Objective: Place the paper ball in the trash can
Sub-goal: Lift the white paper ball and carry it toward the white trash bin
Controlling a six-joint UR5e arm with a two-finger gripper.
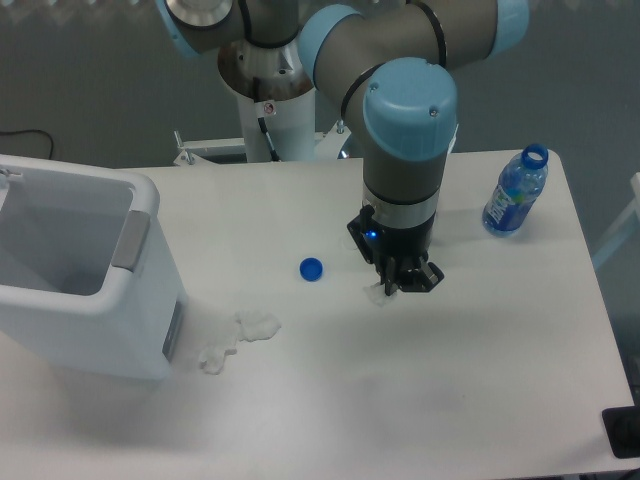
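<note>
The paper ball [376, 292] is held in the claw, well above the tabletop [480, 380] near its middle, a tiny white wad showing just at the left of the claw [398, 287]. The claw points straight down over it, with its dark fingers [388, 281] well above the surface and closed on the wad. The fingers hide most of the wad, but the claw is clenched on it.

Just left of the wad, apart from it, lies 1 blue bottle cap [311, 269]. Farther toward the front left, 2 larger, flatter white crumpled scraps [257, 325] [213, 358] rest near each other, the second close to the base of the trash can [85, 270].

The trash can stands at the left edge of the tabletop, white, with an open rectangular mouth and a grey handle on its right rim. The part of its inside that shows is bare white wall; the bottom is out of sight.

Near the back right corner stands 1 clear plastic bottle [515, 192] with a blue label, uncapped and tilted a little to the right. What it holds cannot be made out.
</note>
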